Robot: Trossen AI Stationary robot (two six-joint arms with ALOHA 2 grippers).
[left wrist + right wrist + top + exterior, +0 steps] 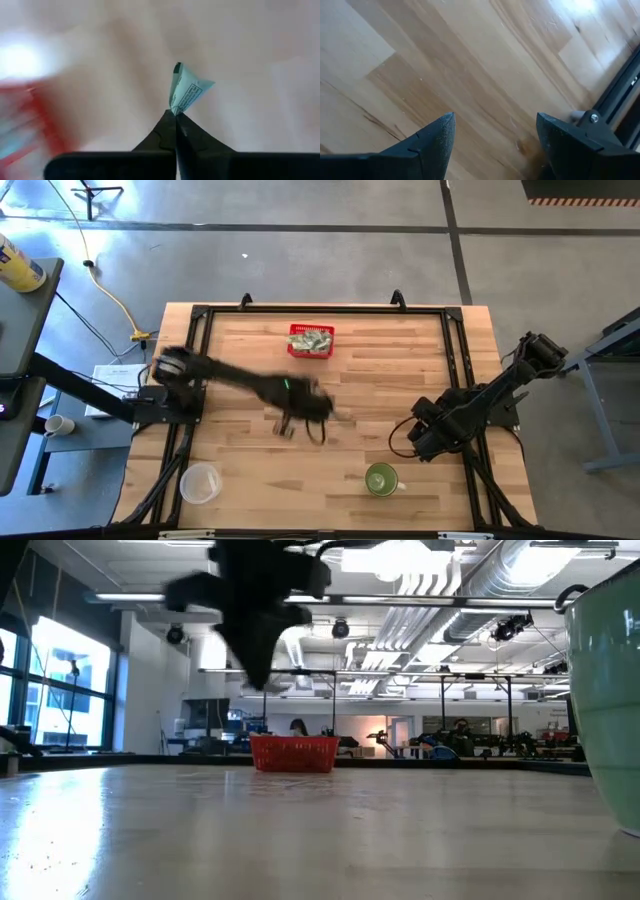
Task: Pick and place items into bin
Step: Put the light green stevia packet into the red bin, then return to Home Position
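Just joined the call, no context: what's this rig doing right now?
The left gripper is shut on a small folded pale green-and-white paper piece, held up off the wooden table near its middle. The small red mesh basket sits at the far side and already holds several such pieces. The right gripper is open and waits low over bare wood on the right side. A round green cup and a clear plastic cup stand at the near edge.

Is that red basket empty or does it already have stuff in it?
Not empty: from above, the red basket already holds a heap of pale green-and-white paper pieces.
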